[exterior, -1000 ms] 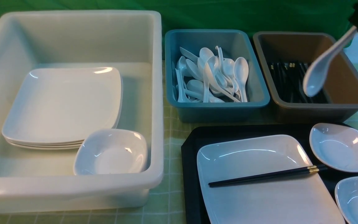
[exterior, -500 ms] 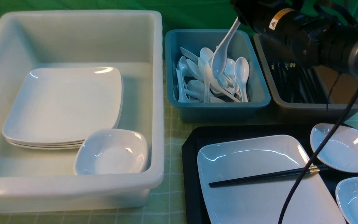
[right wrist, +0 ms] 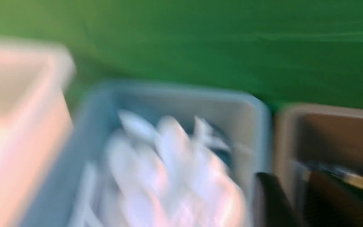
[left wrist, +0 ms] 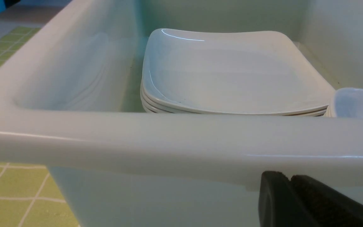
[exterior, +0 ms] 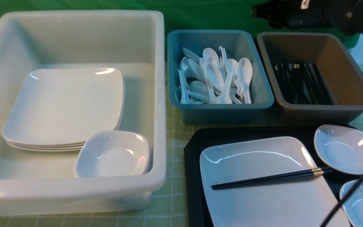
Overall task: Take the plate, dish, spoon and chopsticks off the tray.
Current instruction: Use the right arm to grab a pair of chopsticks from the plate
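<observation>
- A black, diamond-textured tray (exterior: 197, 157) with clipped corners holds a glossy, squarish white plate (exterior: 257, 164).
- Thin black, gold-banded chopsticks (exterior: 269, 178) lie across the plate.
- A deep white dish (exterior: 345, 149) sits on the tray's right side.
- A glossy white spoon (exterior: 215, 77) lies atop others in the teal bin (exterior: 222, 115) beyond the tray.
- The left gripper (left wrist: 290, 178) is far left of the tray and the blurred right gripper (right wrist: 299, 186) is beyond it. The left one is closed and the right one is partly open.

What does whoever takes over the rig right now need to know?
Left gripper: shut, empty, parked outside the white tub.
Right gripper: raised by the brown bin, view blurred, partly open; no spoon seen in it.
Done: no spoon on the tray; spoons lie in the teal bin.
To do: plate, chopsticks lying across it, two small dishes, all on the tray.
</observation>
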### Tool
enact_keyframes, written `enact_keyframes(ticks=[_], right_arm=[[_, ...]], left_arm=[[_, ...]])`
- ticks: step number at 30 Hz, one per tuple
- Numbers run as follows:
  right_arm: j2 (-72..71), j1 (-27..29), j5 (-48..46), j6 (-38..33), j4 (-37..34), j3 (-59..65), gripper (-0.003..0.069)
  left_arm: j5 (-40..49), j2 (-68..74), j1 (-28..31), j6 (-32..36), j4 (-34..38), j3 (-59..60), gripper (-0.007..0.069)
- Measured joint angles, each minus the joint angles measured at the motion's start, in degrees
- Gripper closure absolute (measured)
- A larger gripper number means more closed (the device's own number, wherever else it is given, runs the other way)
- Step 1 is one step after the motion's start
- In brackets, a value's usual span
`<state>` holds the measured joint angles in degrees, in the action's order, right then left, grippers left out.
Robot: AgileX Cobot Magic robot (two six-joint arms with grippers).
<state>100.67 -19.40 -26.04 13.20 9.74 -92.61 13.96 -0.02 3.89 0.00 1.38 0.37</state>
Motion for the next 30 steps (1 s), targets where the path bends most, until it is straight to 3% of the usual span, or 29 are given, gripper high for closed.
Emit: enact_keyframes(ticks=[3, 6, 9, 16, 20, 27, 30], right_arm=[[-5.5, 0.0, -16.77, -5.04, 0.0, -0.4, 0.0635], [-7.99, 0.0, -35.35, -8.94, 0.02, -0.34, 0.0656], [-8.2, 0.0, -41.73, -11.46, -0.1, 1.35, 0.0659], [-7.32, 0.0, -43.14, -22.24, -2.78, 12.52, 0.0653], [-4.87, -0.25, -40.7, -29.38, -2.92, 17.18, 0.0581], [1.89, -3.46, -37.5, -44.16, -2.87, 18.26, 0.0319], [4.36, -4.29, -37.36, -52.86, -2.87, 18.26, 0.0267]], left_arm=[[0.0, 0.0, 0.0, 0.0, 0.0, 0.0, 0.0578], [0.0, 0.0, 0.0, 0.0, 0.0, 0.0, 0.057], [0.0, 0.0, 0.0, 0.0, 0.0, 0.0, 0.0566], [0.0, 0.0, 0.0, 0.0, 0.0, 0.0, 0.056], [0.0, 0.0, 0.0, 0.0, 0.0, 0.0, 0.0558], [0.0, 0.0, 0.0, 0.0, 0.0, 0.0, 0.055], [0.0, 0.0, 0.0, 0.0, 0.0, 0.0, 0.0547]])
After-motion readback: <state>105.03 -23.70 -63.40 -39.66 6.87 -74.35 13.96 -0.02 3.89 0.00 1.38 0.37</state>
